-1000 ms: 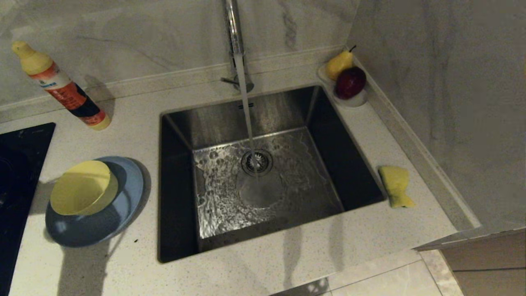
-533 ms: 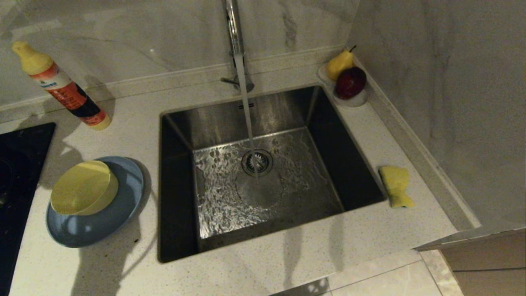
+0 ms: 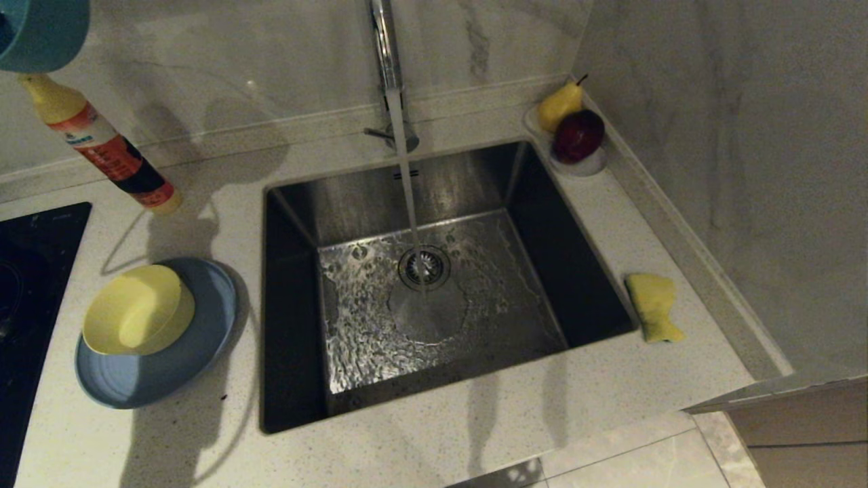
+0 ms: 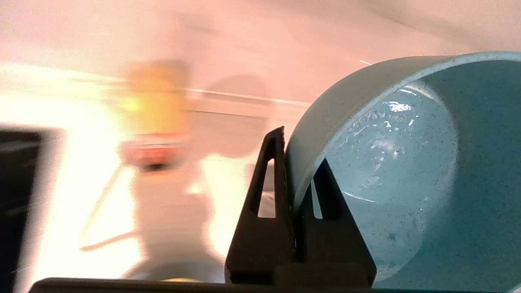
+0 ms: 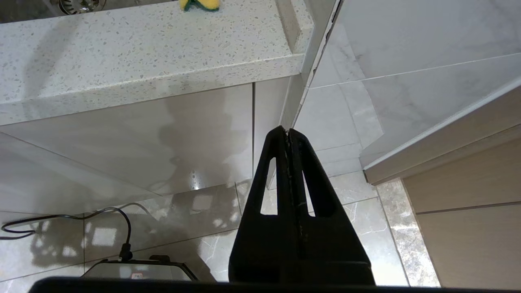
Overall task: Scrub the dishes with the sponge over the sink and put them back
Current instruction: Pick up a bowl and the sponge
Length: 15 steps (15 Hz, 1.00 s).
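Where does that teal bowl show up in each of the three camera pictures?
Head view: only part of the teal bowl shows, in the top left corner, above the soap bottle.
Left wrist view: it fills the right side, its rim pinched by the left gripper.
Right wrist view: not in it.
Shared landmark: the soap bottle, a blurred orange shape in the left wrist view.

Dim head view, blurred overexposed left wrist background

open sink (image 3: 434, 298) basin, tap (image 3: 383, 47) and water stream (image 3: 409, 196) mid-basin
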{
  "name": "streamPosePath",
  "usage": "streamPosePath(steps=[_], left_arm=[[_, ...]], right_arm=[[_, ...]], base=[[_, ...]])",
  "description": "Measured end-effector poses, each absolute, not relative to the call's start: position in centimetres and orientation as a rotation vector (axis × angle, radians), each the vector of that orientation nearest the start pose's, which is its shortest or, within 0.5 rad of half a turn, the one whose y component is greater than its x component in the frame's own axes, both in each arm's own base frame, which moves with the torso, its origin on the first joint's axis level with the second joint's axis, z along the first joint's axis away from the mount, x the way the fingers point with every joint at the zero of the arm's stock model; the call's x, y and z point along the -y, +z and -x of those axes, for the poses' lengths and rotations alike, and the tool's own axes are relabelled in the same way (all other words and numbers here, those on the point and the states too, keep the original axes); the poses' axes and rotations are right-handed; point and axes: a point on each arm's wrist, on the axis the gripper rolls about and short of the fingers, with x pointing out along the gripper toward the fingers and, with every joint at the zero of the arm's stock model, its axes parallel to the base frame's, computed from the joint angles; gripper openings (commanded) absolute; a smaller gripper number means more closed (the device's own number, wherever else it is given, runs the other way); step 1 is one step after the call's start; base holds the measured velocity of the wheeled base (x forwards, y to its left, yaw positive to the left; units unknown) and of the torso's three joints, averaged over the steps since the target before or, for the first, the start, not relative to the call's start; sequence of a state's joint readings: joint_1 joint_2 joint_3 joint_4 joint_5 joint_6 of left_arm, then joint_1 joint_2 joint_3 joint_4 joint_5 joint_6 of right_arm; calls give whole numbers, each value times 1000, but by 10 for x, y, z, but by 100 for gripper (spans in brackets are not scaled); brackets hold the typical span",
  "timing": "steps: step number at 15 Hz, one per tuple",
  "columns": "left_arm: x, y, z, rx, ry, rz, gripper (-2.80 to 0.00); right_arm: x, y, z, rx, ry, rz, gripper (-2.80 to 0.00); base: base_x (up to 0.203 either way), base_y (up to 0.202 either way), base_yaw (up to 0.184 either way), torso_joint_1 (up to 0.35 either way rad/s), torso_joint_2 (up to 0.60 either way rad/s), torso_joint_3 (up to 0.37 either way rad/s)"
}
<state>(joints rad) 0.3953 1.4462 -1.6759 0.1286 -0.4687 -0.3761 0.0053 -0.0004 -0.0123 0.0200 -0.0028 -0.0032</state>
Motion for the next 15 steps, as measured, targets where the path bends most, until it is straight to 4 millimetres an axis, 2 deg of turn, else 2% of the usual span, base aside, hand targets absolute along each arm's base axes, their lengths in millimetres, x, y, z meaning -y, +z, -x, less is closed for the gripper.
streamPosePath(steps=[2,5,9,12,15], left_arm=[[-47,418,-209,43,-152,263,-280],[-23,411,-221,12,-60,94,-280],[13,397,-232,-43,-39,67,-280],[43,377,-237,-117,-71,53,-280],[61,359,-244,-182,-84,66,-280]], right_arm=[[0,77,24,-7,3,3,-280],[0,77,24,-7,2,2,-280],[0,77,24,-7,2,3,-280],[0,77,24,-7,3,2,-280],[0,77,24,-7,3,3,-280]], base=[[0,0,0,0,0,0],[0,0,0,0,0,0],[0,0,0,0,0,0],[0,0,0,0,0,0],[0,0,0,0,0,0]])
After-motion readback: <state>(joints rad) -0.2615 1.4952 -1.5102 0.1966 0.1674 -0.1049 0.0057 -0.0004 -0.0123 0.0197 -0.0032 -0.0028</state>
